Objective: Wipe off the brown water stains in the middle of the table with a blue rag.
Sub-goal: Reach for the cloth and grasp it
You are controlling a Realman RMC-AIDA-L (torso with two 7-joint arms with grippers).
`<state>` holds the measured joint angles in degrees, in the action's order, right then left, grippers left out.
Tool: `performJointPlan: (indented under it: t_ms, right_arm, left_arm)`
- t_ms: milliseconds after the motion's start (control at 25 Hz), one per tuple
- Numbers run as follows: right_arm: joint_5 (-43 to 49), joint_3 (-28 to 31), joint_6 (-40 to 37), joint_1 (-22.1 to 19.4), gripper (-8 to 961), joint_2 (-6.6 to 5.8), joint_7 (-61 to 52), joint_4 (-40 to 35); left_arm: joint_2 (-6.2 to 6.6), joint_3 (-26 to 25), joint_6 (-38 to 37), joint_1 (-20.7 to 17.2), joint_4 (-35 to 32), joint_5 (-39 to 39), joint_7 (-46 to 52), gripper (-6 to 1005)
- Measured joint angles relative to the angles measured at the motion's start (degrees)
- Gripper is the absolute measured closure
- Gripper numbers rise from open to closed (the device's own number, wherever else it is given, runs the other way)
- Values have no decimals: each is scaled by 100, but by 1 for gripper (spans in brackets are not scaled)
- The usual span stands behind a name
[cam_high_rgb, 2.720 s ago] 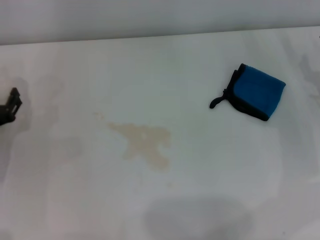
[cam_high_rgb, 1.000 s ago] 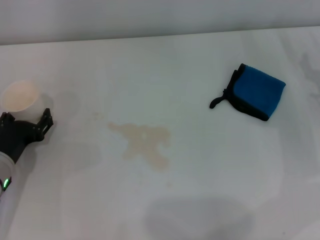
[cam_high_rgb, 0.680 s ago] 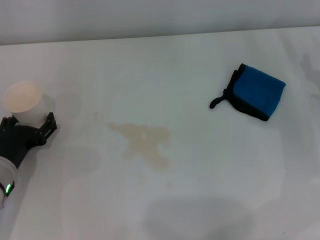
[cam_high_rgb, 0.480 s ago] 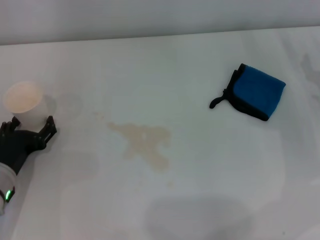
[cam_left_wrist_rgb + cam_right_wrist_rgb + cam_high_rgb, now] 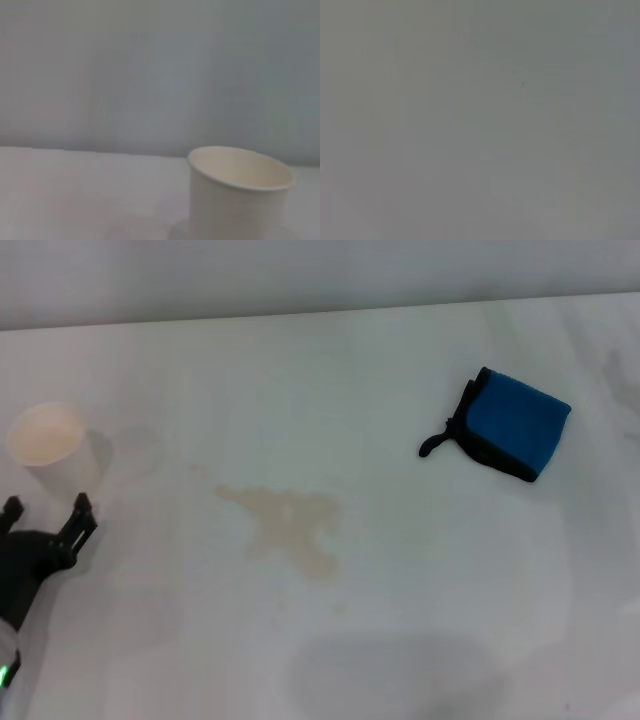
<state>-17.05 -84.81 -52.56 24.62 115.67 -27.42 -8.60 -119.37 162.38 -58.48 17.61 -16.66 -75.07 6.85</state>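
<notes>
Basically nothing wiped yet. Brown water stains (image 5: 288,527) intact on the table (image 5: 330,370), pale tan splotch w/ faint specks trailing off toward the white paper cup (image 5: 44,435). Blue rag (image 5: 512,424) well apart from the stains, on the far-right side of them, folded flat, black loop tail pointing back toward the stains, untouched, no gripper near it.

Left gripper (image 5: 45,518) well to the left of the stains, just on the near side of the cup, fingers spread apart, holding nothing; cup upright, clear of the fingers, apparently empty w/ cream inside (image 5: 240,172) per left wrist view. Right gripper not visible anywhere; right wrist view only blank grey, so finger state unknown.

Judged from layout: 0% of the wiping done. Left to do: reach the rag, grasp it, carry it to the stains, scrub across the whole patch incl. the specks. Rag on the right side, so prob. a right-arm job.
</notes>
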Motion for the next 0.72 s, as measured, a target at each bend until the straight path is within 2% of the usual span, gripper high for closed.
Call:
performJointPlan:
  t_ms: [80, 360, 560, 720]
  right_arm:
    - [0, -2, -1, -2, 102, 9, -4, 4]
    - [0, -49, 83, -2, 102, 20, -35, -27]
    - [1, -676, 26, 46, 102, 18, -33, -112]
    - [75, -1036, 93, 29, 103, -18, -59, -523]
  left_arm:
    - [-3, -3, -322, -260, -71, -15, 33, 121]
    - [16, -28, -1120, -766, -93, -204, 539, 123]
    - [30, -32, -1533, -965, 245, -656, 1053, 123]
    - [37, -32, -1672, -1010, 650, -750, 1774, 123]
